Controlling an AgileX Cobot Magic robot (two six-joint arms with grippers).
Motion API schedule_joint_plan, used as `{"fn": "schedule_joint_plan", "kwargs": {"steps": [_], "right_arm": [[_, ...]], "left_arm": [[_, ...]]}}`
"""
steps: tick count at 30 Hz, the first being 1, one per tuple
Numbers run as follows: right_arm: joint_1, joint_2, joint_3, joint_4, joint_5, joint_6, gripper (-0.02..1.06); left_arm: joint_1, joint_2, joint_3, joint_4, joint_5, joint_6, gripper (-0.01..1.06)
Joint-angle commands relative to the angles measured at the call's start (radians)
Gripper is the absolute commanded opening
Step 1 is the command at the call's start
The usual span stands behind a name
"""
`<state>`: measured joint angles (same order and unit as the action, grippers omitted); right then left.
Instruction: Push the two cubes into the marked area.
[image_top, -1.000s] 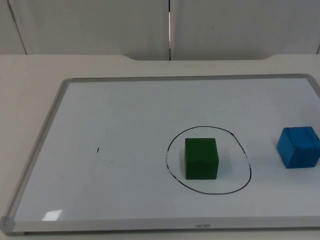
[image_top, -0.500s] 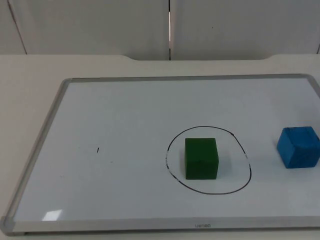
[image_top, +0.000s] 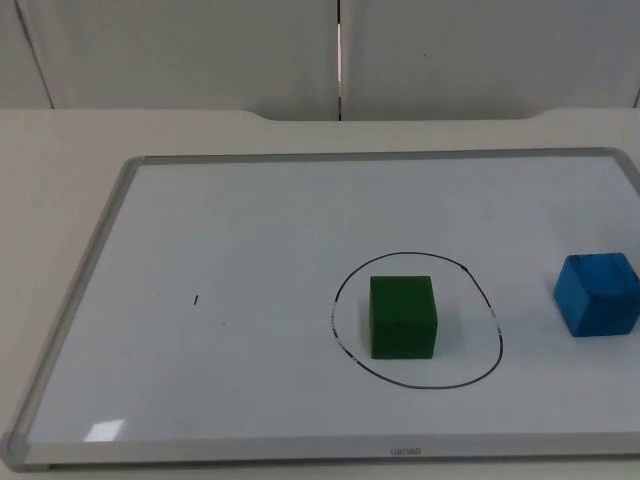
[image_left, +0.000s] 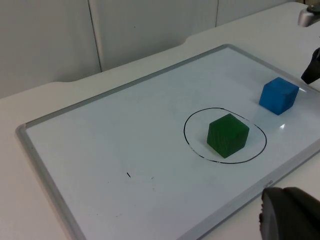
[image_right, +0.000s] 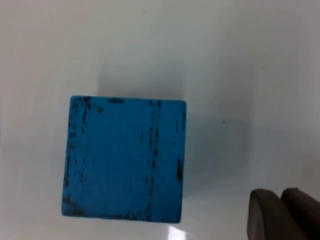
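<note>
Whiteboard (image_top: 250, 230) with a grey frame lies flat on the pale tabletop (image_top: 60, 140), grey partition wall (image_top: 480, 50) behind. Black hand-drawn oval (image_top: 497, 340) on the board; green cube (image_top: 402, 316) sits inside it, clear of the line on all sides. Blue cube (image_top: 597, 293) rests on the board outside the oval, well apart from the green one. Right claw (image_right: 280, 212): dark fingertips just beside one corner of the blue cube (image_right: 125, 157), apart from it by a thin strip of board; two tips stand side by side, but whether they are parted or closed cannot be told, and nothing is seen held. Left claw (image_left: 290, 215): one dark fingertip high above the table, off the board; green cube (image_left: 228, 135) and oval (image_left: 192, 146) lie ahead of it, blue cube (image_left: 278, 95) farther beyond. Its opening cannot be told either. Small black tick mark (image_top: 196, 300) on the board, well apart from both cubes.
</note>
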<state>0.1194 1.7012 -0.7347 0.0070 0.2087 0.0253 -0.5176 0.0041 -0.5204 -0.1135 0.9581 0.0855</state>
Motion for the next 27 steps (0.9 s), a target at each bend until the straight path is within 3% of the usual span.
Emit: {"fn": "schedule_joint_plan", "kwargs": {"steps": [1,27], "right_arm": [[-0.005,0.004,-0.003,0.006,-0.016,0.005,0.06],[-0.005,0.092,-0.003,0.008,-0.198,0.019,0.06]], "left_arm": [[-0.004,-0.004,0.003,0.001,-0.002,-0.008,0.0],[-0.004,-0.004,0.003,0.001,-0.002,-0.008,0.0]]}}
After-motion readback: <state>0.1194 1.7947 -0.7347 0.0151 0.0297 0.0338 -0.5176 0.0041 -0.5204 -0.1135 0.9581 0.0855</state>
